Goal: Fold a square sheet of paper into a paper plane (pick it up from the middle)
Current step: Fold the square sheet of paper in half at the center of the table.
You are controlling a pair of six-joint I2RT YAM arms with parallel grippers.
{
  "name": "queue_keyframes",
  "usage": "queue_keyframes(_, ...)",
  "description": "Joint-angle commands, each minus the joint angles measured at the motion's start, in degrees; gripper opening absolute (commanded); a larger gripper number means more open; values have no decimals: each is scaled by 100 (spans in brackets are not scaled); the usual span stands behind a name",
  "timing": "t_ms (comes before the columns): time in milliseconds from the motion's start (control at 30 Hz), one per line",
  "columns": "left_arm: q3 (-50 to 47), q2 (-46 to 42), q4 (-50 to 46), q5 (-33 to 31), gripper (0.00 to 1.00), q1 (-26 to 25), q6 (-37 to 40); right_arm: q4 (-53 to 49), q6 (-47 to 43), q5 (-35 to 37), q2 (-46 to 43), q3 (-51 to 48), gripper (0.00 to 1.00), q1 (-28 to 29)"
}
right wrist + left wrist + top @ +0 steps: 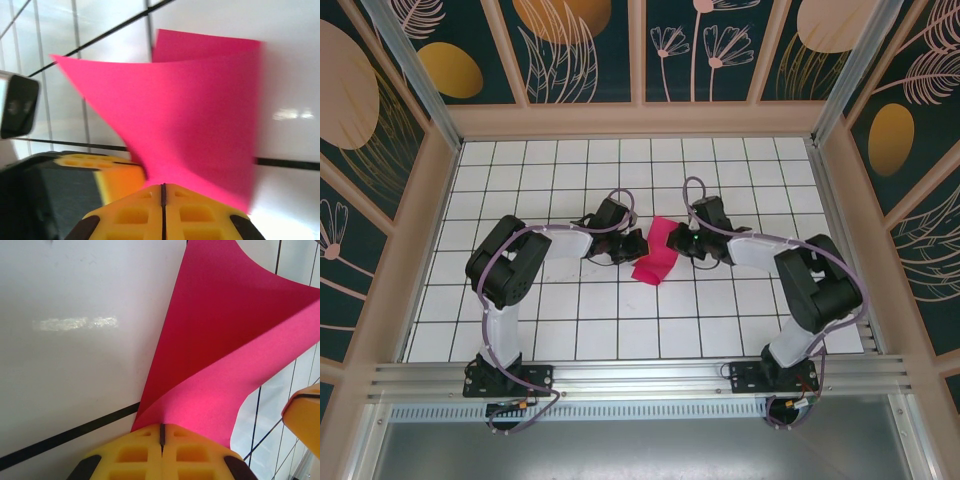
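Between the left pincer point(632, 245) and the right pincer point(682, 240), which meet almost nose to nose over the middle of the desk point(570, 320), the square sheet of paper point(655, 255) is held bowed and doubled over, probably so its halves can be brought together for a centre crease. Each wrist view shows yellow fingers point(135, 455) pressed tight with the pink sheet pinched in their seam, so both pincers are closed on the paper. Ahead of the tips the sheet's free part sags toward the desk; whether it touches is unclear.
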Motion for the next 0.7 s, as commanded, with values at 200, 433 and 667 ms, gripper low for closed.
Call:
queue_keyframes(200, -351, 512, -1106, -1299, 0, 141, 154, 269, 36, 161, 685, 158, 7, -176)
queue_keyframes(433, -452, 450, -1020, -1232, 0, 143, 176, -255, -205, 1185, 573, -14, 7, -741)
queue_keyframes(667, -478, 415, -985, -1229, 0, 146, 184, -46, -286, 945, -195, 235, 7, -543)
